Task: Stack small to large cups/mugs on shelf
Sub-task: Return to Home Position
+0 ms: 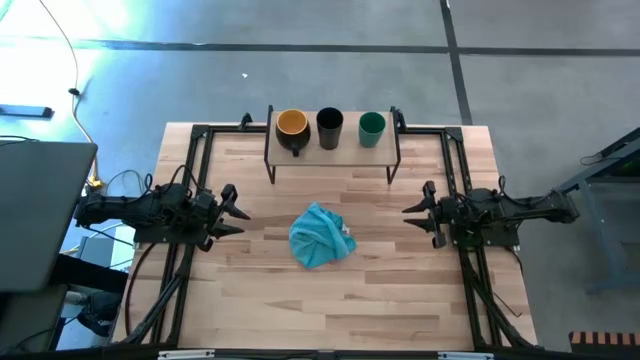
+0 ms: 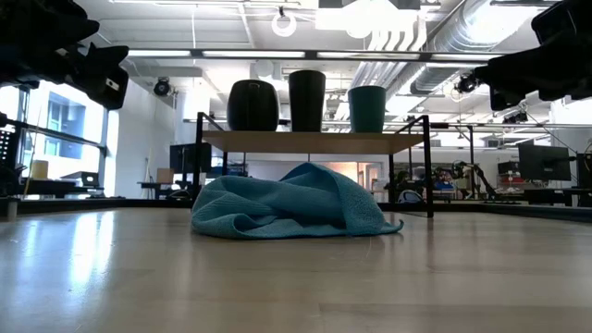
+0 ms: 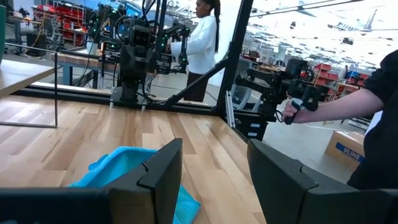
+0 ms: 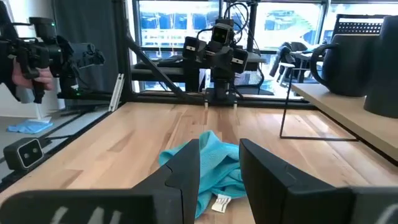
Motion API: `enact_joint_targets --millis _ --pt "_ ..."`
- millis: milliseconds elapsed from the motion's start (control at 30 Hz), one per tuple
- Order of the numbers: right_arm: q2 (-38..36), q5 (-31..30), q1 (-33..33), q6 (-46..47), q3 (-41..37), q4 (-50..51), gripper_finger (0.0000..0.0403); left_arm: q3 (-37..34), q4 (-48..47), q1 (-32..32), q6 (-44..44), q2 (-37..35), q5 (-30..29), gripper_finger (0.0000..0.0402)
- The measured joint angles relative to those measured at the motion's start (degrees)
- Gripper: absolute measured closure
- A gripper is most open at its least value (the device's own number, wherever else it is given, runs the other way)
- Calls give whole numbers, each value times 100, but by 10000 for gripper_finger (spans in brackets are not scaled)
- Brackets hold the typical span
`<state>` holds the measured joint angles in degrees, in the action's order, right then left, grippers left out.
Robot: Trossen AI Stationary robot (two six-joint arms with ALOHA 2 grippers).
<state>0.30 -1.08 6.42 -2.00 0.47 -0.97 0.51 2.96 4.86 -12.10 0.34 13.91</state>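
Three cups in a row on the shelf — both arms out at the table's sides.

The shelf (image 1: 350, 152), a pale wood board on thin black legs, stands centred at the far edge of the table (image 1: 380, 290). On it, left to right: a wide dark mug (image 1: 292, 125) with a yellow-orange inside, handle toward the near side; a taller black cup (image 1: 329, 126); a green cup (image 1: 372, 126) — all upright, each apart from the next. A crumpled teal cloth (image 1: 321, 236) lies mid-table, on the near side of the shelf. The left gripper (image 1: 236, 208) hangs over the left side and the right gripper (image 1: 417, 212) over the right side. Both point inward toward the cloth, well apart from the cups. The jaws of each are released, fingers spread, nothing held.
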Motion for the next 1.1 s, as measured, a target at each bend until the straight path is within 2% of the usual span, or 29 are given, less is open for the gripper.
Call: enact_joint_targets --millis 1100 --pt "0 0 0 199 0 -2 299 0 0 0 -20 0 0 231"
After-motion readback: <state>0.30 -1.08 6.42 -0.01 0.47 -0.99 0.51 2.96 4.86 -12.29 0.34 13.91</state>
